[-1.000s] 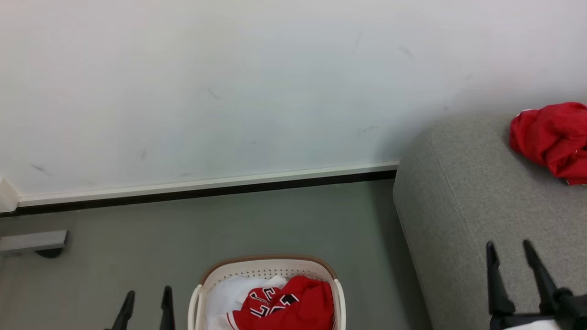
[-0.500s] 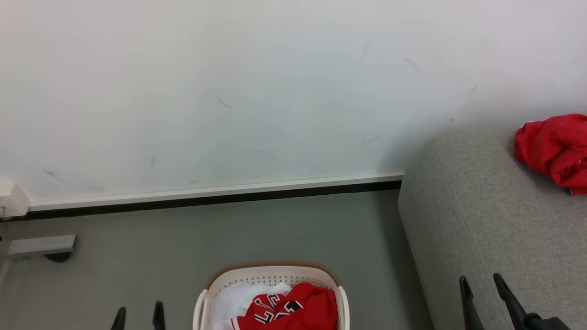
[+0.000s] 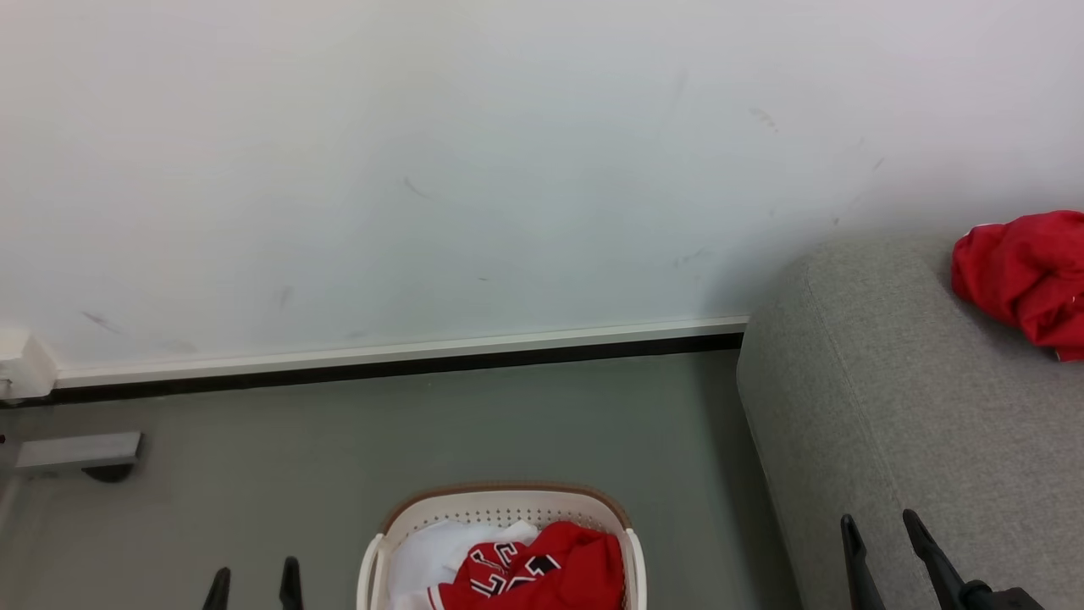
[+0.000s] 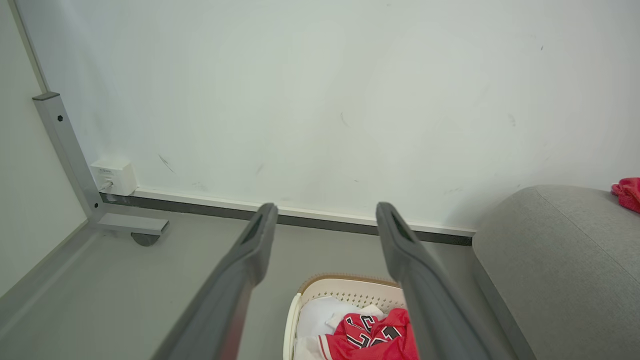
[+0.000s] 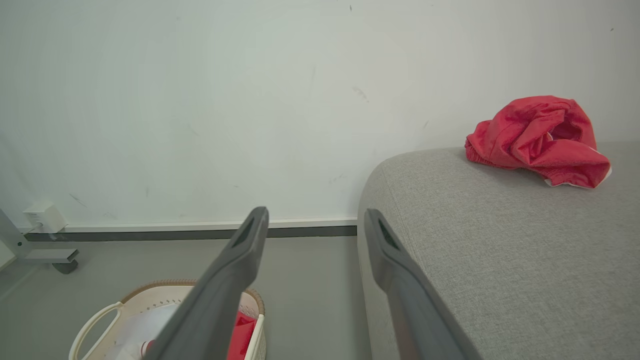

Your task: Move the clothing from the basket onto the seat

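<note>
a scuffed white wall and grey floor are seen behind the basket, in which a red jersey is left on a white cloth. a second red garment is crumpled on the seat. the left gripper and right gripper are held parted and empty. since half a second ago, only the right gripper is shifted slightly left.

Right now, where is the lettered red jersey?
The jersey lies at the head view's bottom centre, inside the basket, beside a white sheet on its left; the grey seat stands to the right.
</note>
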